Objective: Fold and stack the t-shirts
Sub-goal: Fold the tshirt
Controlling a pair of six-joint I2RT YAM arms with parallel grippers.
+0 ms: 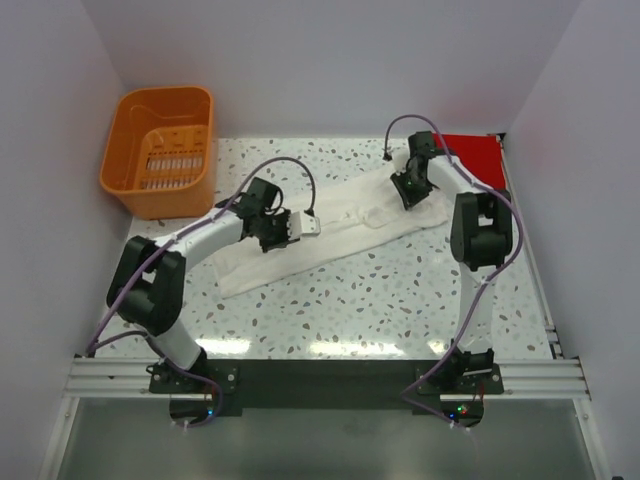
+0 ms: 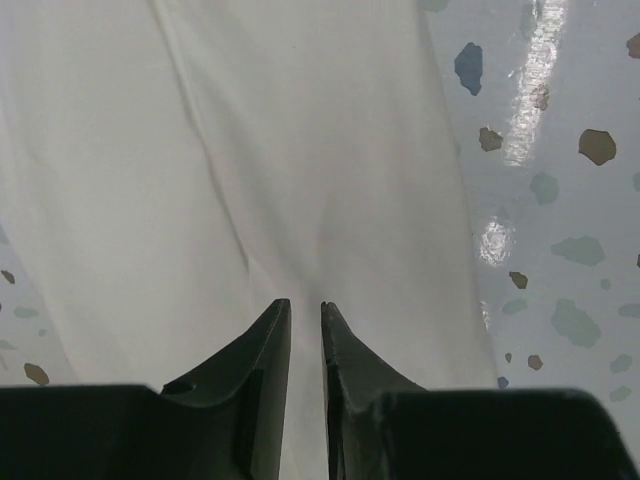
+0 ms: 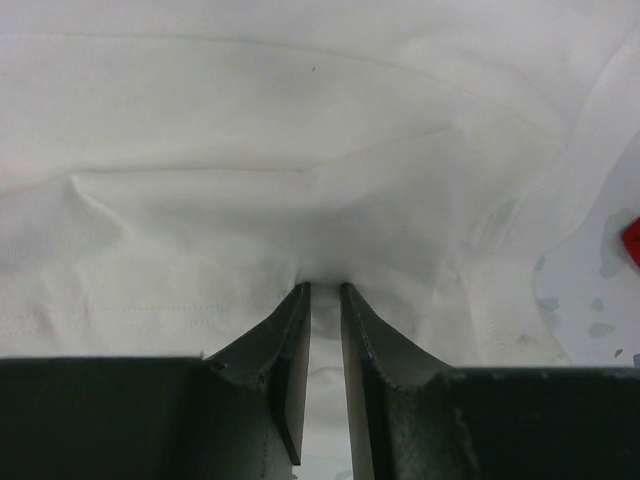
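Cream-white t-shirt (image 1: 340, 235) lies under left claw (image 2: 305, 305) and right claw (image 3: 324, 288).

Left arm (image 1: 205, 236): white links, black joints, purple cable (image 1: 272, 163) trailing alongside. Right arm (image 1: 470, 295): same white-and-black build, own purple lead (image 1: 408, 121) arching above. Black base plates (image 1: 195, 379) on silver rail (image 1: 545, 375), tiny lights (image 1: 460, 409) glowing. Left tool (image 2: 305, 308), right tool (image 3: 324, 290): dark tapered wedge fingers, edges scuffed.

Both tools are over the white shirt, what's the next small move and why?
Probably lower and close the fingers on the cloth first. The left tool and right tool each look slightly open near opposite ends of the cream-white t-shirt, which lies as a long folded strip; cloth puckers at the right tips. Raising it would free it for a crosswise fold.
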